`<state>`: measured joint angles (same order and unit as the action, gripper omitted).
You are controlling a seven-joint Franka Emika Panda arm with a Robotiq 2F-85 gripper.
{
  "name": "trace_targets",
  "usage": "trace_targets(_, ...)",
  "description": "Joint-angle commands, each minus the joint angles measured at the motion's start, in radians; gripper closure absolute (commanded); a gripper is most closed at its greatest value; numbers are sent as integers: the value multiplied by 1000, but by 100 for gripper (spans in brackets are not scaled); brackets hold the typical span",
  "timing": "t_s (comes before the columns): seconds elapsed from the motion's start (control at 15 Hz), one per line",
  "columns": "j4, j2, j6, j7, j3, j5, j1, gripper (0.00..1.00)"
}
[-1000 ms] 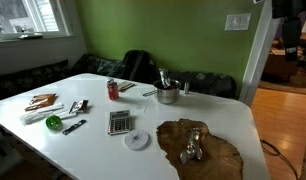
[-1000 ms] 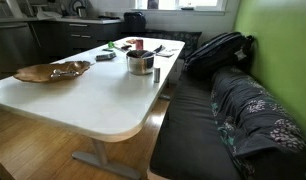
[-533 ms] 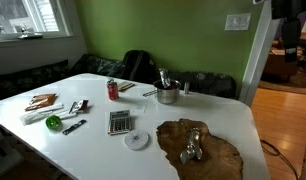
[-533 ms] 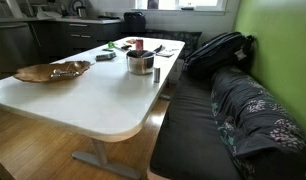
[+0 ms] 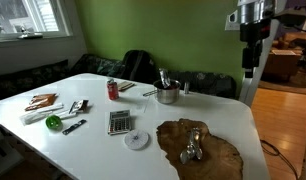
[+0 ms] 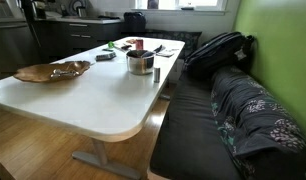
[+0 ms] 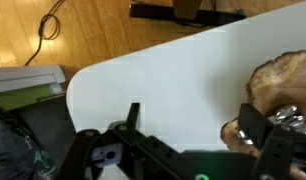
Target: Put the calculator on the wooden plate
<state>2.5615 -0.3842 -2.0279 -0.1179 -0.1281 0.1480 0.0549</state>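
Note:
The calculator [image 5: 120,122] is a dark grey keyed slab lying flat on the white table, left of the wooden plate. The wooden plate [image 5: 203,150] is a brown irregular slab near the table's front corner, with a shiny metal object [image 5: 194,145] on it. The plate also shows in an exterior view [image 6: 51,71] and at the right edge of the wrist view [image 7: 285,72]. My gripper [image 5: 249,70] hangs high above the table's far right corner, well away from the calculator. In the wrist view the gripper [image 7: 193,122] is open and empty over bare table.
A round white disc [image 5: 138,139] lies beside the calculator. A steel pot [image 5: 168,94], a red can [image 5: 113,90], a green object [image 5: 54,122] and small tools stand farther back and left. A cushioned bench [image 6: 233,110] runs along the table.
The arm has swung into view high at the right of an exterior view, and appears at the far left of the other. Nothing on the table has moved.

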Motion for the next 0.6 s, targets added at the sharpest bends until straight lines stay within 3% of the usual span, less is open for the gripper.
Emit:
trace_targets(0.0, -100, 177, -104, -180, -55, 228, -62, 0)
trace_targets(0.13, -170, 262, -103, -306, -51, 353, -87, 0)
trace_targets(0.2, -204, 291, -51, -338, -42, 378, -84, 0)
trace_targets(0.27, -128, 207, -96, -265, -21, 316, -49, 0)
trace_targets(0.53, -198, 290, -78, -312, -10, 357, -58, 0)
